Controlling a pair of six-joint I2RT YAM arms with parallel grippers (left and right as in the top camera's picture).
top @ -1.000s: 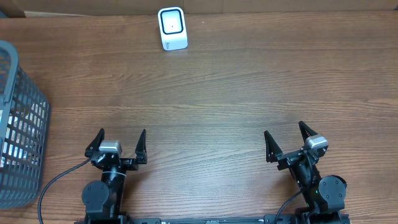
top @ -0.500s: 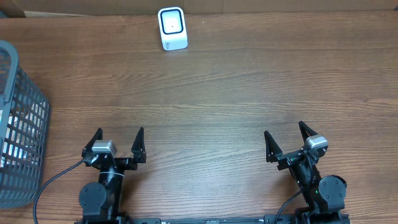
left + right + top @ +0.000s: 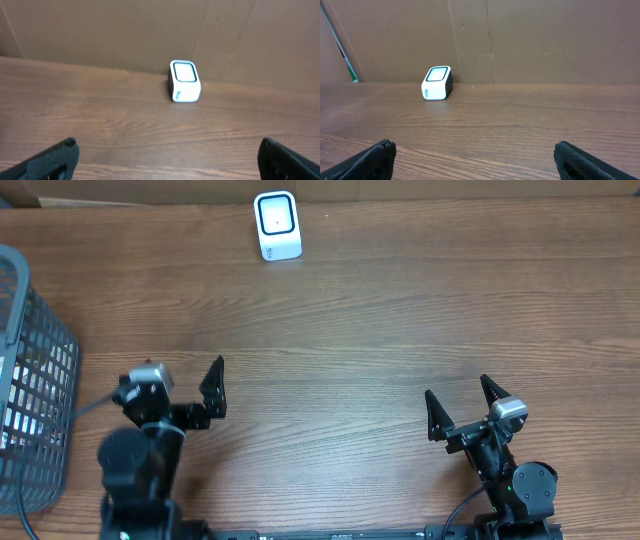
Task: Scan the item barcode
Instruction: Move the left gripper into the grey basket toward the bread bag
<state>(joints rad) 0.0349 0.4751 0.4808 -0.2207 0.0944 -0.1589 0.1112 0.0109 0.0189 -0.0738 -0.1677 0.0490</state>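
I am holding my left gripper (image 3: 167,152) and right gripper (image 3: 457,395) wide open and empty, so fetching an item for the top-centre scanner (image 3: 277,225) is waiting.

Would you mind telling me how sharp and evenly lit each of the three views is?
Overhead: even light, no glare, crisp wood grain on the table; the left gripper looks motion-blurred, the right gripper sharp. Left wrist: soft overall, the scanner slightly fuzzy, fingertips dark blurs in the lower corners. Right wrist: somewhat clearer, fingertips likewise dark and out of focus.
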